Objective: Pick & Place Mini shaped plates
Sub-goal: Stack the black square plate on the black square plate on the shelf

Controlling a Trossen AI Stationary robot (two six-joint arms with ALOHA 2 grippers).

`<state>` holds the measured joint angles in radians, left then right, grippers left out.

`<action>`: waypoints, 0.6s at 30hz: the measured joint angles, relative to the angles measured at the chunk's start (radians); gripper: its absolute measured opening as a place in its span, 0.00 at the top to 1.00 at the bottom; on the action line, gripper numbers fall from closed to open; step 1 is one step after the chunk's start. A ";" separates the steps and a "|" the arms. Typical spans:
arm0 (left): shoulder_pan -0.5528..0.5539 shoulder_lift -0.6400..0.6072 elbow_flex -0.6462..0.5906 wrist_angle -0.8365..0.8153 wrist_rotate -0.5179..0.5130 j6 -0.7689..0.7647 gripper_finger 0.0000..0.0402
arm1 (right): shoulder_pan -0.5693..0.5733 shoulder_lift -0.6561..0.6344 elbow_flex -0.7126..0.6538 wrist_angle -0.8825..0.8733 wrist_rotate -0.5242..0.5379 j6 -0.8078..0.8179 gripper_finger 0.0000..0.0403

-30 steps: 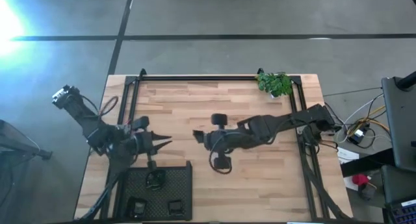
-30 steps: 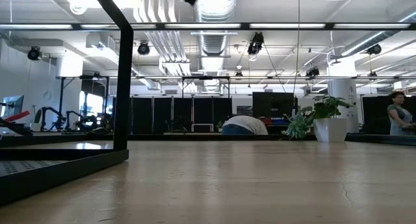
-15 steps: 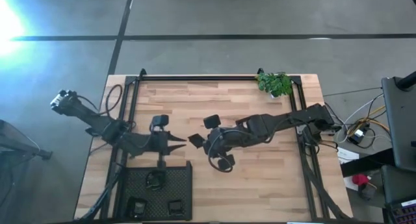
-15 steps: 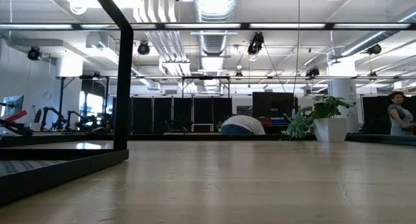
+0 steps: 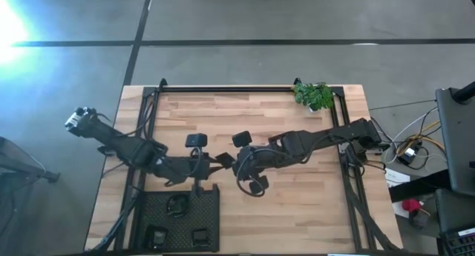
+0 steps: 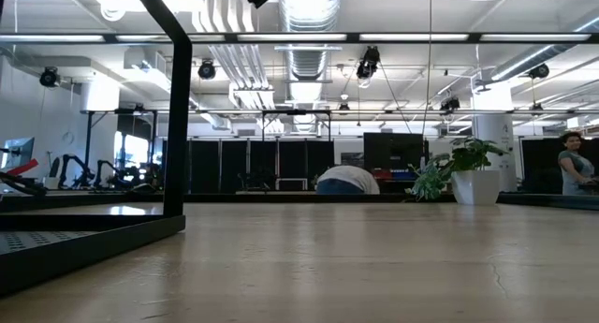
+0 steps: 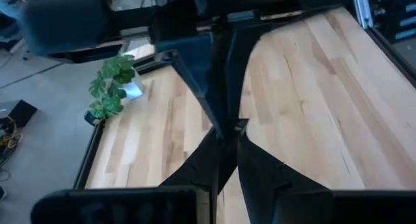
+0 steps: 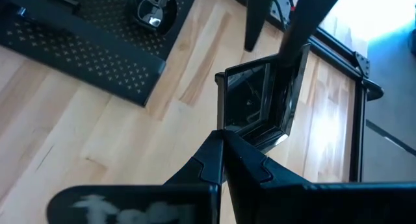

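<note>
1. Above the middle of the wooden table (image 5: 297, 211), a small square dark plate (image 8: 257, 104) hangs in the air between the two grippers, tilted on edge with its glossy face toward the right wrist camera.
2. The right gripper (image 8: 223, 134) has its fingers pressed together on the plate's lower rim, pinching it.
3. The left gripper (image 5: 220, 161) reaches in from the opposite side; its fingers meet the plate's far edge, and in the left wrist view they are still parted around a thin dark edge (image 7: 198, 94).
4. Both grippers almost touch at the table's centre in the high view.
5. A black mesh tray (image 5: 211, 200) sits at the near left edge of the table, just below the left arm, holding more small dark plates: a round one (image 5: 177, 206) and two others (image 5: 199, 237) nearer the table's edge.
6. A green leafy plant (image 5: 312, 95) stands at the far right corner, well apart from the grippers.
</note>
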<state>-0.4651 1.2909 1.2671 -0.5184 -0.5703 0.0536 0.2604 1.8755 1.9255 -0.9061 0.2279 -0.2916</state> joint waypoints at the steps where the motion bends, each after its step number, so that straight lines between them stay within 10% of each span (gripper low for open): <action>1: 0.001 0.005 0.011 -0.016 0.004 0.000 0.87 | 0.000 0.000 0.000 -0.004 0.000 -0.001 0.98; 18: 0.024 0.010 0.039 -0.056 0.076 -0.033 0.87 | 0.000 0.000 0.000 -0.003 0.004 -0.031 0.98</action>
<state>-0.4411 1.3006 1.3064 -0.5744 -0.4946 0.0210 0.2607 1.8755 1.9255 -0.9089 0.2321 -0.3222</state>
